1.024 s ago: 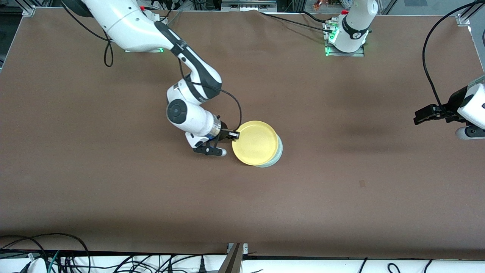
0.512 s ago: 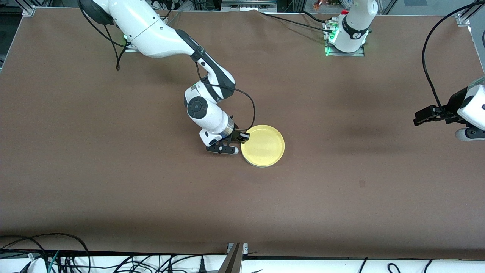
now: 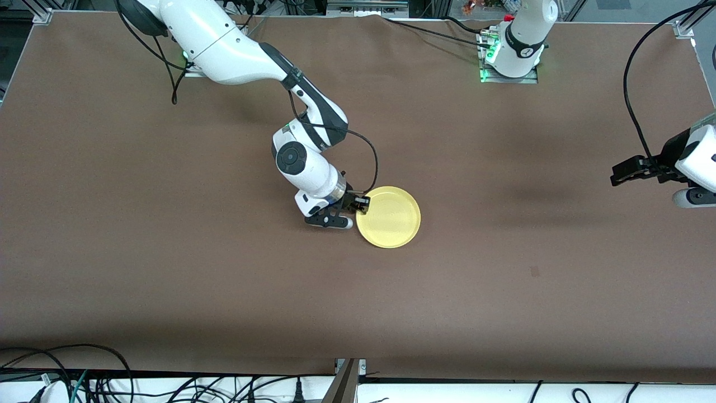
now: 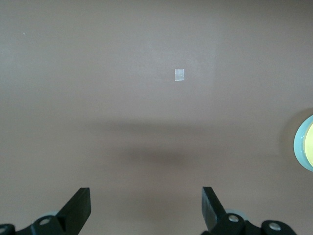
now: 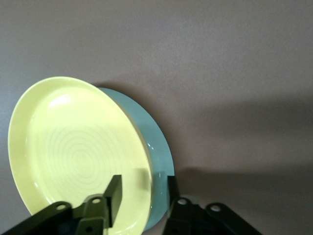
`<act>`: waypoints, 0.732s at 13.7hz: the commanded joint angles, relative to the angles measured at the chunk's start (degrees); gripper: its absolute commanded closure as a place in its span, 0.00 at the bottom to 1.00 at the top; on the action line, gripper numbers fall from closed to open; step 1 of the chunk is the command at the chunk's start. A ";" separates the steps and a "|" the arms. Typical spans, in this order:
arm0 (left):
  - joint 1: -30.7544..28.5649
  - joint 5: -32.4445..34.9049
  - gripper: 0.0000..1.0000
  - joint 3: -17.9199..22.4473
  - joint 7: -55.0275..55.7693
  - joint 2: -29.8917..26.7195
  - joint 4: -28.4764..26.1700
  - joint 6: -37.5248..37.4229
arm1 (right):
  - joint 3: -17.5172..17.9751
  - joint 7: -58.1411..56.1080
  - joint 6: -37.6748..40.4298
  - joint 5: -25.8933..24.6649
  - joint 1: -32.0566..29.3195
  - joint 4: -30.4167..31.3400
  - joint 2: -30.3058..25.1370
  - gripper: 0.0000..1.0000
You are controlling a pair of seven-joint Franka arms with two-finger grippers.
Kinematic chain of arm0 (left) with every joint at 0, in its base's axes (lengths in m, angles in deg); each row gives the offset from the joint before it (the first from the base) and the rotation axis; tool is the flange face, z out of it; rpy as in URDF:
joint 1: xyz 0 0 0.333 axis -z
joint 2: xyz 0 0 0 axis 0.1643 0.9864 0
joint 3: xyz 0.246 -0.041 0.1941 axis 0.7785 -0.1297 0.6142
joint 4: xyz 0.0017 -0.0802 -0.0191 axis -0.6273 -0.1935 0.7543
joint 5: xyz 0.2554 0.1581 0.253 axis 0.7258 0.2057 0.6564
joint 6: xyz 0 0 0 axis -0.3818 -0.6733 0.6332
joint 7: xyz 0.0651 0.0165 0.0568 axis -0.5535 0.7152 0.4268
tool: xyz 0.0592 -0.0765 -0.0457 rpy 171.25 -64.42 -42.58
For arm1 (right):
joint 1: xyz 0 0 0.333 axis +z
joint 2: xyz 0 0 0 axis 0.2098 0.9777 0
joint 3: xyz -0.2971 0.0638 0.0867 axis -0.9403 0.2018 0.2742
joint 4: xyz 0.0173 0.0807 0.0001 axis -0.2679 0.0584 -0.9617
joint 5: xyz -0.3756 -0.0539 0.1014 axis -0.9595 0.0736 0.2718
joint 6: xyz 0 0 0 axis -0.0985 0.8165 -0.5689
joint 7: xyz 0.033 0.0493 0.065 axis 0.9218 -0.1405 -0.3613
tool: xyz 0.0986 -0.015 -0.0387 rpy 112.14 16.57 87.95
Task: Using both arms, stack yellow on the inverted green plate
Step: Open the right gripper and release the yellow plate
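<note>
The yellow plate (image 3: 389, 217) lies upright on the green plate near the middle of the brown table. In the front view the green plate is hidden under it. The right wrist view shows the yellow plate (image 5: 73, 147) on the green plate (image 5: 160, 147), whose edge sticks out on one side. My right gripper (image 3: 358, 205) is open at the plates' rim toward the right arm's end. In its wrist view the right gripper (image 5: 143, 193) has one finger over the yellow plate and the other outside the green edge. My left gripper (image 3: 615, 173) waits open and empty above the left arm's end of the table, and its wrist view shows it (image 4: 146, 205) open over bare table.
A small pale square mark (image 4: 179, 74) lies on the table below the left gripper and also shows in the front view (image 3: 535, 271). The stacked plates show at the edge of the left wrist view (image 4: 305, 144). Cables (image 3: 84, 380) run along the table's near edge.
The right arm carried the tilted yellow plate over the green plate and lowered it flat onto it. The green plate's edge no longer shows in the front view. The left arm has not moved.
</note>
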 commanded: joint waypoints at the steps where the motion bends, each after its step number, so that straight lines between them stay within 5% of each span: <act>1: 0.18 -1.76 0.00 0.36 -1.16 0.89 1.80 -0.43 | -4.59 1.43 9.24 -1.40 0.32 0.15 -5.67 0.00; 10: 0.18 -1.76 0.00 0.28 -1.16 0.89 1.80 -0.43 | -23.57 -13.14 39.60 -1.67 0.32 -0.20 -24.21 0.00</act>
